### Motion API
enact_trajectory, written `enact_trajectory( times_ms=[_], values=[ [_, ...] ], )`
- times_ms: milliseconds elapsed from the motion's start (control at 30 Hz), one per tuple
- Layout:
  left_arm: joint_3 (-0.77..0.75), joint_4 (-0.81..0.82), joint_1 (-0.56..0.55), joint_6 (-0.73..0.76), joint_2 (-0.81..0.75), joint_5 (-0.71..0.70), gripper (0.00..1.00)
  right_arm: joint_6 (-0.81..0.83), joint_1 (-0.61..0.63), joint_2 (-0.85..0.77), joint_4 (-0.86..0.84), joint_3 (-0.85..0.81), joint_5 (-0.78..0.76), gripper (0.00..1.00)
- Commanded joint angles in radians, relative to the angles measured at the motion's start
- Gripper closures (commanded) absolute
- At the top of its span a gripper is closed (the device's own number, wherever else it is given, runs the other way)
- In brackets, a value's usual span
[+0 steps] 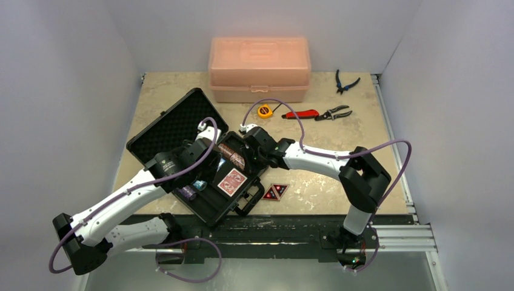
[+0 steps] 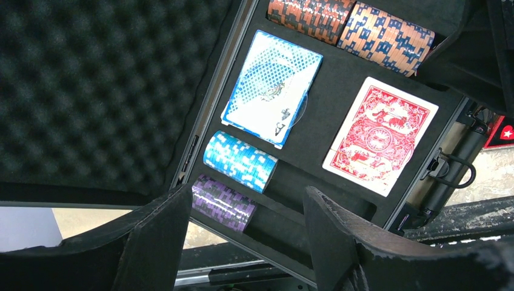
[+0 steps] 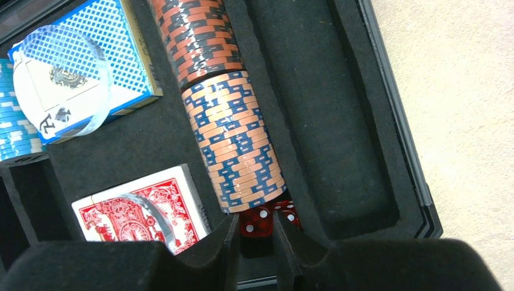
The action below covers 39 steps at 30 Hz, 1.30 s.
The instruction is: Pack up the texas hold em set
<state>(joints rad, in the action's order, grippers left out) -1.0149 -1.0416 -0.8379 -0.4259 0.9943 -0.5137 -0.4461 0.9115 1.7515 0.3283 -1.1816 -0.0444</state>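
- The right gripper (image 3: 255, 235) is nearly shut, pinching a red die (image 3: 255, 222) inside the black case (image 1: 176, 123).
- The left gripper (image 2: 247, 195) is wide open over purple chips (image 2: 223, 202).
- The black-red triangles (image 1: 275, 191) lie on the table (image 1: 339, 176) just beside the open case; an orange box (image 1: 259, 68) sits behind.

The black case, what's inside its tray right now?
Blue card deck, red card deck, light-blue chips, purple chips, orange-blue chips, orange-black chips, and red dice between the right fingers. Whatever lies under those fingers is hidden.
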Motion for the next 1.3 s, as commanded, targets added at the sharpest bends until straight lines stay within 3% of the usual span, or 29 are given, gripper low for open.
enact_trajectory(
  times_ms=[0,133,300,1100,1267],
  values=[
    [-0.024,-0.007,0.006,0.01,0.001,-0.026,0.34,0.053,-0.02,-0.007,0.072,0.013,-0.13,0.7],
    [-0.024,-0.007,0.006,0.009,0.0,-0.026,0.34,0.054,-0.02,-0.013,0.072,0.01,-0.129,0.6],
    [-0.024,-0.007,0.006,0.01,0.001,-0.025,0.34,0.055,-0.02,-0.029,0.075,0.005,-0.125,0.57],
    [-0.022,-0.006,0.006,0.007,-0.023,-0.029,0.33,0.035,-0.019,-0.118,0.096,-0.019,-0.113,0.58],
    [-0.022,-0.005,0.006,0.01,-0.026,-0.026,0.32,0.015,-0.019,-0.152,0.109,0.002,-0.136,0.54]
  ],
)
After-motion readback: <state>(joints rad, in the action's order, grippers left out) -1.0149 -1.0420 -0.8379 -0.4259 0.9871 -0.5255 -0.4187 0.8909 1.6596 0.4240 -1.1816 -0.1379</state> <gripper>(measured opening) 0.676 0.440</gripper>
